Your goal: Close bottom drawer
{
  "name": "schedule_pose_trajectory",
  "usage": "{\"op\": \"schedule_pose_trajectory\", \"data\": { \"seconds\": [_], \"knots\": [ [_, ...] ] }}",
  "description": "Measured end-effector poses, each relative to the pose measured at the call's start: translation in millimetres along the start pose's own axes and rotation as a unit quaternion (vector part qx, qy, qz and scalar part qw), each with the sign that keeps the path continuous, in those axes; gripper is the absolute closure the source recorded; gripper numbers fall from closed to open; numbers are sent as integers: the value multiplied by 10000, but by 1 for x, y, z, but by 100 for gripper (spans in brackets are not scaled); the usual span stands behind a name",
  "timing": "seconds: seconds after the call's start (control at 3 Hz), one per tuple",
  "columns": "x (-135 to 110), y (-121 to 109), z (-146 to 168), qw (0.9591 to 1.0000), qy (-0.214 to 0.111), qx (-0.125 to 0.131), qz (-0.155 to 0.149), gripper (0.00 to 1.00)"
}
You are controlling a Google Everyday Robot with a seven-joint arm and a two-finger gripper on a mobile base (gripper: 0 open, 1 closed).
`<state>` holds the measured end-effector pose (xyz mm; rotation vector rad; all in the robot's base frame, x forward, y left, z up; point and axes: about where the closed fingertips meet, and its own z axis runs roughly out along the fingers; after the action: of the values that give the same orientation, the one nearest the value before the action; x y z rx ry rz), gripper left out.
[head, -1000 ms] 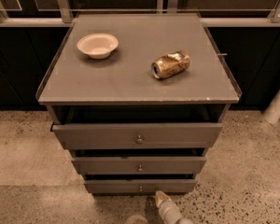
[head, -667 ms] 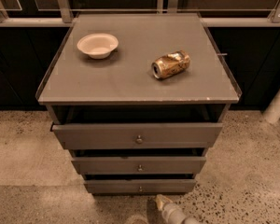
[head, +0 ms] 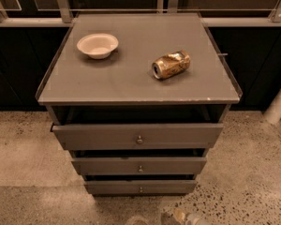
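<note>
End effector (head: 180,216), grip unclear, sits low before the bottom drawer (head: 140,187), its long front running left-right, facing camera.

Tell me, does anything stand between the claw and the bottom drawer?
Nothing visible does. The claw sits at the lower picture edge, in front of the bottom drawer, with only floor between them. The bowl and crushed can lie on the cabinet top.

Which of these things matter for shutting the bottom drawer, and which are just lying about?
For the job: bottom drawer; claw, at the picture's bottom edge, in front of that drawer.
Lying about: bowl and dented can, both on the cabinet top.
</note>
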<state>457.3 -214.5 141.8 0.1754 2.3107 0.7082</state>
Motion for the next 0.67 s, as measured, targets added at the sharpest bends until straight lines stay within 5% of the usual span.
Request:
{"op": "schedule_pose_trajectory", "data": {
  "seconds": [0.67],
  "knots": [
    [-5,-1,-4,10000,24,26,-73,34]
  ]
}}
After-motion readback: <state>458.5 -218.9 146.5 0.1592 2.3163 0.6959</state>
